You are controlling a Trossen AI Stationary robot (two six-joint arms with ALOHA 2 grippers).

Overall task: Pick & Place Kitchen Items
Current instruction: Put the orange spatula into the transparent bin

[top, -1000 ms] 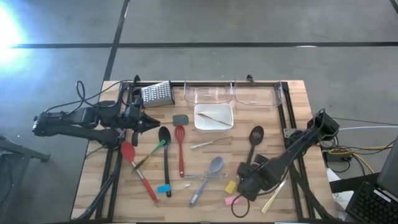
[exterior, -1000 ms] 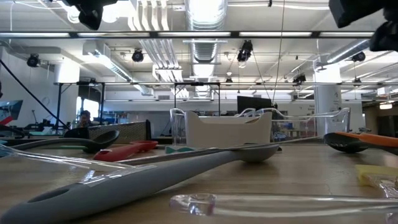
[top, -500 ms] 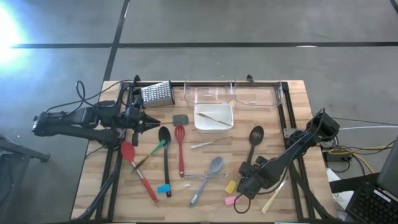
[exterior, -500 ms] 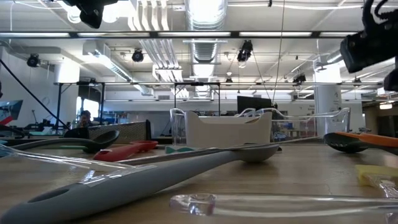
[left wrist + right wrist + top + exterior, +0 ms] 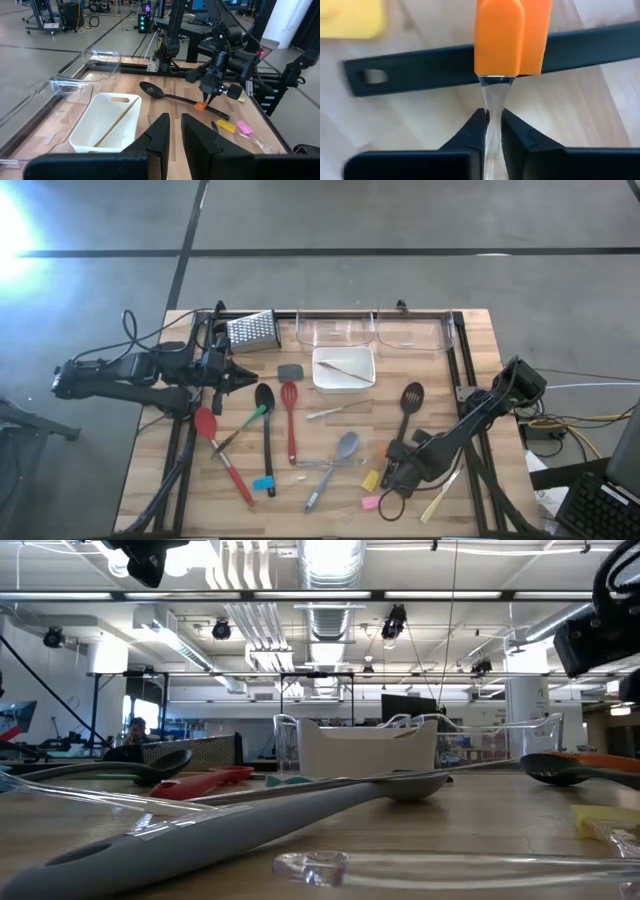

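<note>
An orange spatula head [image 5: 512, 37] on a clear handle [image 5: 492, 100] lies across the handle [image 5: 420, 70] of the black slotted spoon [image 5: 410, 405], near the table's right front. My right gripper [image 5: 392, 477] is down at it and shut on the clear handle. A yellow piece [image 5: 371, 479] and a pink piece [image 5: 372, 502] lie on the wood just beside it. My left gripper [image 5: 240, 378] hovers at the table's far left, shut on nothing, its fingers [image 5: 161, 132] pointing across the table. My right gripper pinches the spatula's clear handle [image 5: 493, 125] between its two fingers, a short way behind the orange head. The fingers lie on either side of the handle and point almost straight down. The orange head rests on the black slotted spoon's handle.
A steel grater [image 5: 250, 330], two clear bins [image 5: 335, 332] [image 5: 412, 332] and a white tray [image 5: 325, 380] holding a wooden stick stand along the far side. Red spatulas [image 5: 290, 420], a black spoon [image 5: 266, 430], a grey spoon [image 5: 338, 460] and tongs lie mid-table.
My right gripper has come down toward the table by the black slotted spoon's handle end, shifting slightly toward the right edge. The left arm has kept still.
</note>
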